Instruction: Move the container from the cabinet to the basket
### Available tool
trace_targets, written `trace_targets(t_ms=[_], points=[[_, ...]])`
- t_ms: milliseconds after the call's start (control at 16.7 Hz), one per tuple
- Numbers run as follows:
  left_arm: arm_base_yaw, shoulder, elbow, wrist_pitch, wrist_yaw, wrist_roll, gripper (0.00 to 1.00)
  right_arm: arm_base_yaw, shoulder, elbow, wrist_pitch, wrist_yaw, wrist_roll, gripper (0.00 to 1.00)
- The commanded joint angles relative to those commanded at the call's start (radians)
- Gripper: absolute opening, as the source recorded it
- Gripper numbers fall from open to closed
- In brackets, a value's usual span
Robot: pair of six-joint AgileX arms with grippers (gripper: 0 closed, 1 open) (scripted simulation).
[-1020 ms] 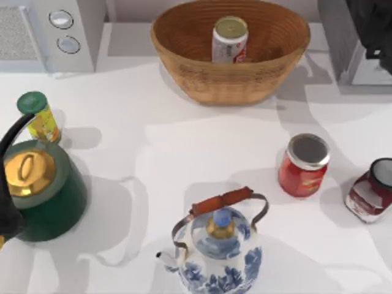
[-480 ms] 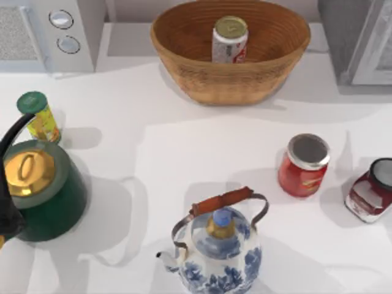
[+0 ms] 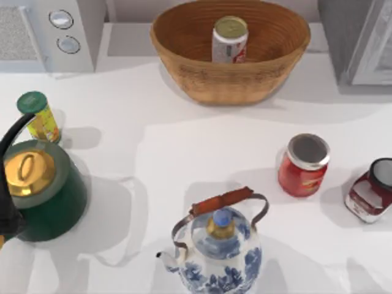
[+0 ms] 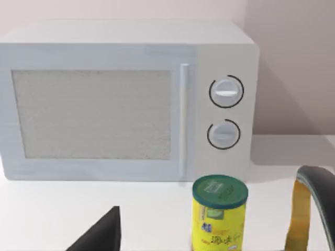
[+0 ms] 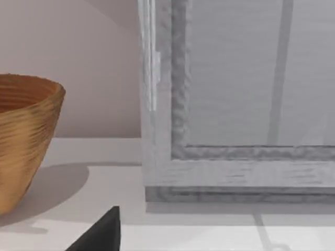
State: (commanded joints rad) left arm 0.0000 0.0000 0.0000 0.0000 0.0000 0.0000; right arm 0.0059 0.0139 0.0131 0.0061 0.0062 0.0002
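Top view: container (image 3: 229,38) stands upright inside basket (image 3: 184,37) at the table's (image 3: 184,147) far edge, cabinet (image 3: 355,43) at the far right corner. Right wrist view faces cabinet door, level and low over the table; finger state cannot be told. Left wrist view faces microwave (image 4: 125,99), yellow can (image 4: 219,212).

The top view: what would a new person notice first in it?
First the wide wicker basket at the far middle of the table, with the whitish can standing upright inside it. Next the blue-and-white teapot at the near edge, and the green kettle with a gold lid at the left.
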Motion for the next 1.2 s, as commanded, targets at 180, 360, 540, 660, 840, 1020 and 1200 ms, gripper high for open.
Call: trace_targets(t_ms=[180, 360, 540, 660, 840, 1020, 1200], points=[[0.0, 0.0, 0.0, 0.0, 0.0, 0.0, 1.0, -0.006, -0.014, -0.013, -0.006, -0.006, 0.0, 1.0], [0.0, 0.0, 0.0, 0.0, 0.0, 0.0, 1.0, -0.003, -0.01, -0.012, -0.004, -0.005, 0.0, 1.0], [0.0, 0.0, 0.0, 0.0, 0.0, 0.0, 1.0, -0.035, 0.022, -0.007, 0.025, -0.02, 0.004, 1.0], [0.0, 0.0, 0.0, 0.0, 0.0, 0.0, 1.0, -0.109, 0.095, 0.006, 0.094, -0.056, 0.011, 1.0], [0.0, 0.0, 0.0, 0.0, 0.0, 0.0, 1.0, -0.298, 0.28, 0.041, 0.258, -0.148, 0.026, 1.0], [0.0, 0.0, 0.0, 0.0, 0.0, 0.0, 1.0, -0.56, 0.55, 0.09, 0.466, -0.279, 0.04, 1.0], [0.0, 0.0, 0.0, 0.0, 0.0, 0.0, 1.0, -0.795, 0.84, 0.147, 0.675, -0.439, 0.048, 1.0]])
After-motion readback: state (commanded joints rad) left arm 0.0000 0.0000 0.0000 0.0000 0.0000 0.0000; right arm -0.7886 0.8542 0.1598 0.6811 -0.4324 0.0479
